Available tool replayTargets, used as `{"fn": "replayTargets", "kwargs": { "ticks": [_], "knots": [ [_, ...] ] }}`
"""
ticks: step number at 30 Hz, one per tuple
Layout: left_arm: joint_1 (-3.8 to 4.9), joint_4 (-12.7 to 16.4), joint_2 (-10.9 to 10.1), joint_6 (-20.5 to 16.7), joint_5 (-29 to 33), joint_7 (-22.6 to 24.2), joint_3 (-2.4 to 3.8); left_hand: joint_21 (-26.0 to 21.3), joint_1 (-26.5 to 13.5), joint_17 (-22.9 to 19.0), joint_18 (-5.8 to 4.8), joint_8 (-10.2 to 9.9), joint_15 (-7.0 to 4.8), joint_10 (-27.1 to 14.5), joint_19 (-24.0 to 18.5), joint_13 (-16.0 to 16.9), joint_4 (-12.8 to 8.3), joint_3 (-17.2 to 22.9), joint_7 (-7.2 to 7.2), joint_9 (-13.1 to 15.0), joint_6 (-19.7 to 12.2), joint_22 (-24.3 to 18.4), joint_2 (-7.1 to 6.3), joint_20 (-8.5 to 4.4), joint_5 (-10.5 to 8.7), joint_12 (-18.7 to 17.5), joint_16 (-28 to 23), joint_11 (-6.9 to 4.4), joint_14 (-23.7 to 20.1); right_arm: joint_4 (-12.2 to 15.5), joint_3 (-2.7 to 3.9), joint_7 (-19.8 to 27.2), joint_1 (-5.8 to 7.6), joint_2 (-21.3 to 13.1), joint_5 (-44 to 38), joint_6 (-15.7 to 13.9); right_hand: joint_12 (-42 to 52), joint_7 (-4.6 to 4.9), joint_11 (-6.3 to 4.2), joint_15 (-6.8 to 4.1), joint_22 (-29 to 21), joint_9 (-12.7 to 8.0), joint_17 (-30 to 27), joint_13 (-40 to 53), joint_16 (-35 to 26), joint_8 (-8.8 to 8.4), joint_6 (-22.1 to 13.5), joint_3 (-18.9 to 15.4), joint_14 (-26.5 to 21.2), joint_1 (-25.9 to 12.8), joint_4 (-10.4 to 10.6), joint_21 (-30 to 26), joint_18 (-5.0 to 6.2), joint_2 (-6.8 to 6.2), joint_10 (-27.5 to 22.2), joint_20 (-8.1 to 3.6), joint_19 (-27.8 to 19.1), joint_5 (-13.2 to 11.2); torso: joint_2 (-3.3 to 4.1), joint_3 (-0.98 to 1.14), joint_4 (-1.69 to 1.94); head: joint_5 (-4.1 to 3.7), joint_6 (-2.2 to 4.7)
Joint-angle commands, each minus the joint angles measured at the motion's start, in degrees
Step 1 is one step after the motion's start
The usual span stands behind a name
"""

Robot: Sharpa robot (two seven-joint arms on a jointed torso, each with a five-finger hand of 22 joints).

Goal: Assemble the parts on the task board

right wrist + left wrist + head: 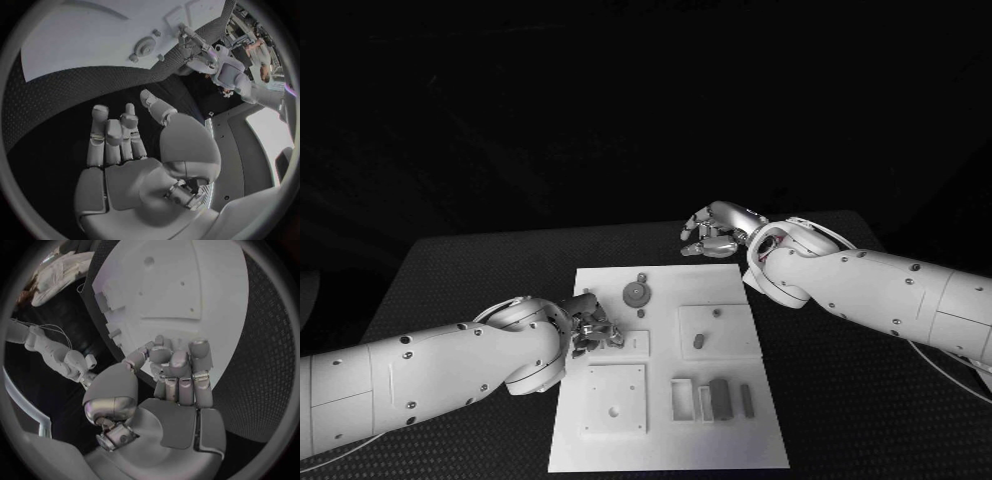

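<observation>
The white task board (668, 440) lies in the middle of the black table. A round grey disc (636, 293) sits near its far edge, and small dark parts (700, 340) rest on a raised square to the right. Upright grey pieces (720, 395) stand near the front right. My left hand (593, 332) is at the board's left edge, its fingers curled in toward the thumb (134, 362); they most likely hold a part. My right hand (711, 232) hovers past the board's far edge with fingers (106, 137) apart and nothing in it. The disc (145, 46) also appears in the right wrist view.
A square plate with holes (616, 398) sits at the board's front left, and a white bracket (682, 397) stands beside the grey pieces. Black textured table (834, 400) surrounds the board on both sides and in front.
</observation>
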Motion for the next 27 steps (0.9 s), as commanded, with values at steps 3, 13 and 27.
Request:
{"fn": "replayTargets", "kwargs": {
  "ticks": [3, 13, 27],
  "knots": [
    [-0.05, 0.14, 0.17, 0.17, -0.92, -0.13, 0.02, 0.28, 0.24, -0.17, 1.53, 0.40, -1.34, -0.51, 0.33, -0.12, -0.45, 0.08, -4.68, 11.46, 9.13, 1.09, 0.86, -0.18, -0.57, 0.44, 0.31, -0.87, -0.81, 0.15, 0.03, 0.53, 0.00, -0.01, 0.05, 0.68, -0.37, 1.16, 0.01, -0.09, 0.72, 0.09, 0.01, -0.10, -0.20, -0.25, 0.79, 0.06, -0.19, -0.04, 0.05, -0.37, 0.44, 0.29, -0.17, -0.06, -0.48, 0.19, 0.00, 0.02, -0.01, 0.03, 0.01],
    [-0.09, 0.21, 0.31, 0.25, -1.76, 0.02, 0.02, 0.31, 0.19, -0.35, 1.53, 0.45, -1.36, -0.55, 0.32, -0.21, -0.60, 0.18, -4.68, 11.49, 9.07, 1.09, 0.94, -0.17, -0.80, 0.51, 0.44, -0.87, -0.87, 0.14, 0.03, 0.52, 0.00, -0.03, 0.13, 0.73, -0.37, 1.16, 0.01, -0.09, 0.73, 0.11, 0.00, -0.11, -0.20, -0.25, 0.81, 0.02, -0.20, -0.16, 0.10, -0.37, 0.44, 0.33, -0.17, -0.03, -0.49, 0.18, 0.00, 0.02, -0.01, -0.02, -0.06],
    [-0.37, 0.39, 0.74, 0.67, -7.40, 0.06, 0.03, 0.35, 0.24, -0.55, 1.52, 0.50, -1.39, -0.59, 0.33, -0.29, -0.73, 0.31, -4.69, 11.52, 9.02, 1.08, 0.92, -0.16, -1.05, 0.61, 0.58, -0.88, -0.92, 0.25, 0.03, 0.56, 0.00, -0.03, 0.22, 0.89, -0.36, 1.16, 0.01, -0.09, 0.74, 0.12, 0.01, -0.12, -0.19, -0.26, 0.82, -0.01, -0.21, -0.22, 0.11, -0.37, 0.44, 0.33, -0.17, -0.02, -0.51, 0.18, 0.02, 0.03, -0.06, -0.13, -0.08]
  ]
}}
